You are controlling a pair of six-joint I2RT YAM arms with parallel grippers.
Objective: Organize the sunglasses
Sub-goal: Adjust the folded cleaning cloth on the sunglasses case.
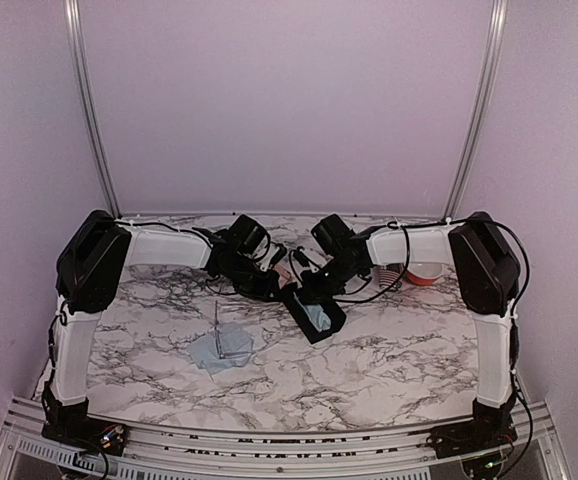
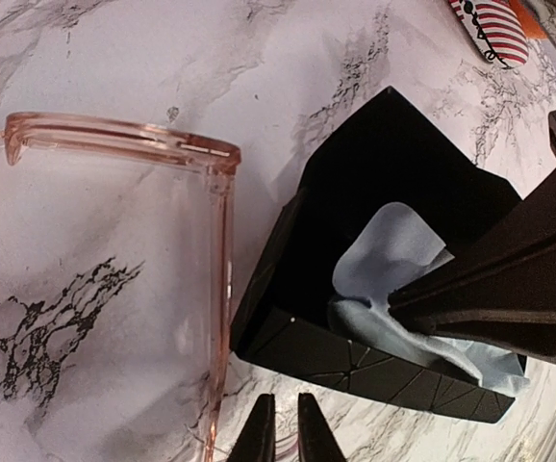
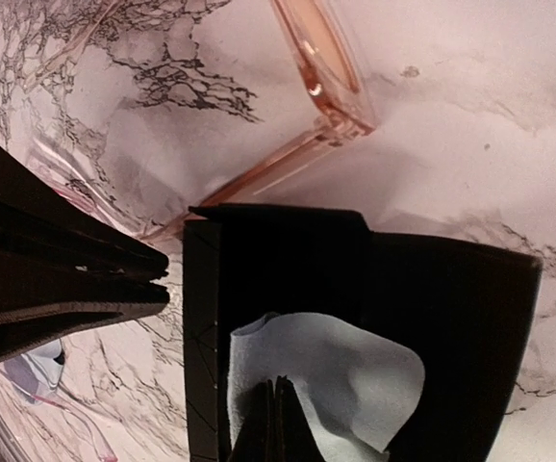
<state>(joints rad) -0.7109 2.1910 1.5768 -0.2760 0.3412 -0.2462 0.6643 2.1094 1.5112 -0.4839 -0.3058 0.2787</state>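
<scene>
The clear plastic-framed sunglasses look pinkish and hang close to the left wrist camera, beside the open black case. My left gripper is nearly shut, seemingly pinching their lower rim. They also show in the right wrist view. My right gripper is shut on a pale blue cloth inside the black case. In the top view both grippers meet over the case. A thin wire shape, maybe the wire-framed pair, rests on a second blue cloth.
The stars-and-stripes case lies beyond the black case. An orange and white object sits under the right arm. The marble table is ringed by white walls and metal posts.
</scene>
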